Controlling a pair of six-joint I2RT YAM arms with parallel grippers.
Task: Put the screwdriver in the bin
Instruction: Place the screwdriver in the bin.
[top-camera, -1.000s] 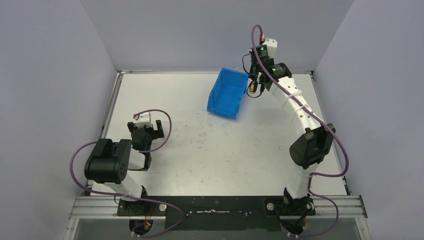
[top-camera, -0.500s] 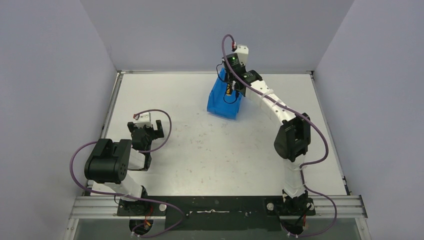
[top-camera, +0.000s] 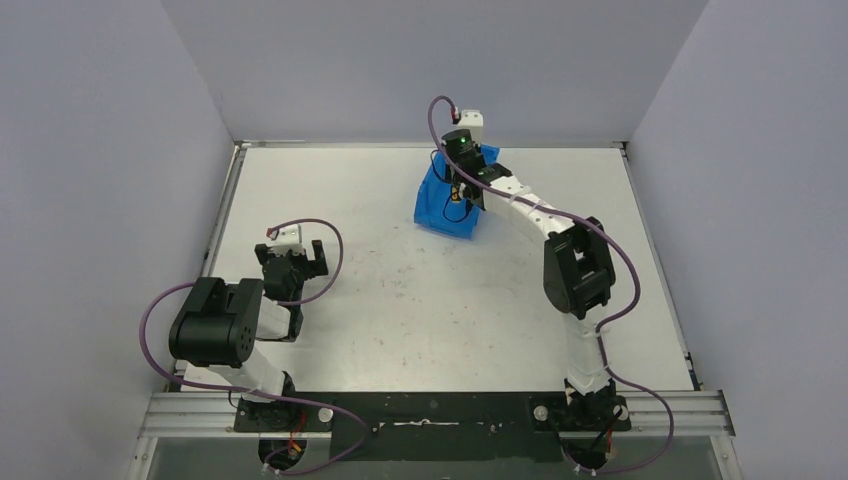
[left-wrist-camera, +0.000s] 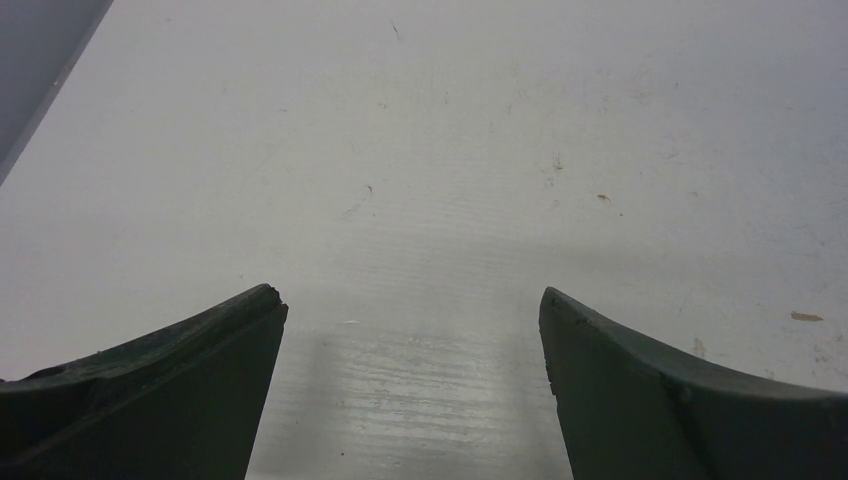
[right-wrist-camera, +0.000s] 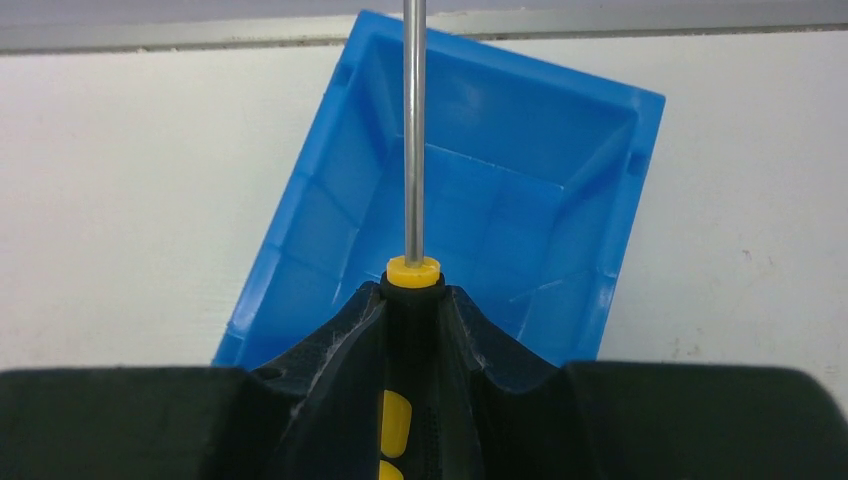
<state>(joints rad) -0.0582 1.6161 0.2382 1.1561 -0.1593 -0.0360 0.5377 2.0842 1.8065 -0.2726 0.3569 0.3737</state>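
– Over the bin (top-camera: 430, 208), at the back of the table (top-camera: 400, 300), is where the right arm (top-camera: 520, 205) hangs now. A moment ago it was off to the bin's right side.
– So it swung across?
– Yes, to the left, bit by bit. First it was beside the bin, then over its edge, and now it is above the middle.
– Where is the screwdriver (right-wrist-camera: 413, 150)?
– Up in the air, held by the right jaws. They are shut tight on the black and yellow handle. Only the yellow collar and the thin shaft stick out in front.
– Is it over the blue part?
– Yes. In the wrist view the shaft runs straight across the open inside of the bin and points at the far wall.
– Is it down inside yet?
– Hard to say. The arm hides it from above. I think it is a little over the rim, but I am not sure.
– And the other arm?
– The left arm (top-camera: 215, 335) has not moved at all. Its left jaws are spread wide with nothing between them, just bare table below.
– What does that mean for the job?
– The carrying looks done. I think letting go comes next, and then the screwdriver should drop into the bin.
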